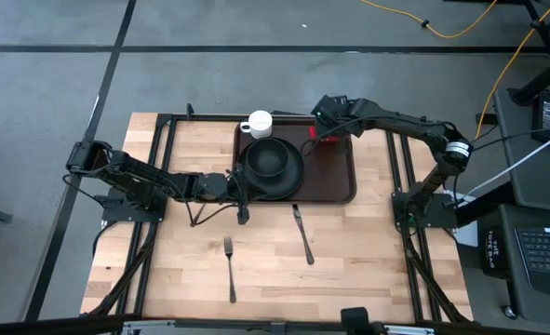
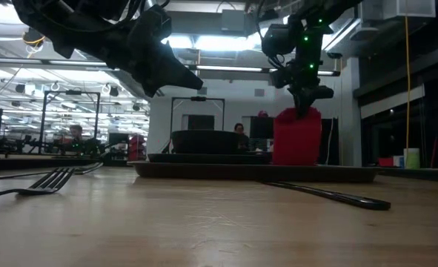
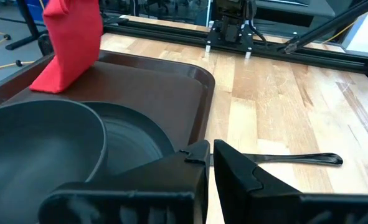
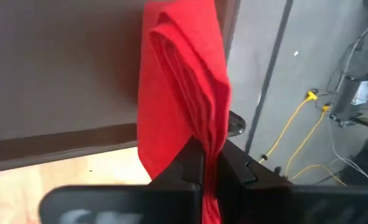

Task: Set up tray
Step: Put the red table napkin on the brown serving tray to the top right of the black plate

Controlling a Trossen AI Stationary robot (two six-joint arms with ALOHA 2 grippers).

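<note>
1. I'm holding the red napkin (image 4: 184, 99) pinched by its upper fold in the right gripper (image 1: 323, 133), clenched on the cloth; its lower edge is touching the tray (image 1: 340, 172) near the far right corner.
2. The tray is sitting at the far middle of the wooden table (image 1: 368, 251), carrying the black plate (image 1: 291, 177) and bowl (image 1: 270, 156), with a white mug (image 1: 259, 123) at its far edge.
3. Risk: the napkin is hanging loose, so letting go here could leave it slumping in a heap or draping over the rim.
4. Risk: my left gripper (image 1: 237, 183) is clenched on nothing, hovering just beside the plate's edge; lowering it here could nudge plate and bowl.
5. The fork (image 1: 230, 268) and knife (image 1: 302, 233) are lying on bare wood nearer me.
6. Beyond: grey floor, yellow cable, lit workshop, a seated person far off.
</note>
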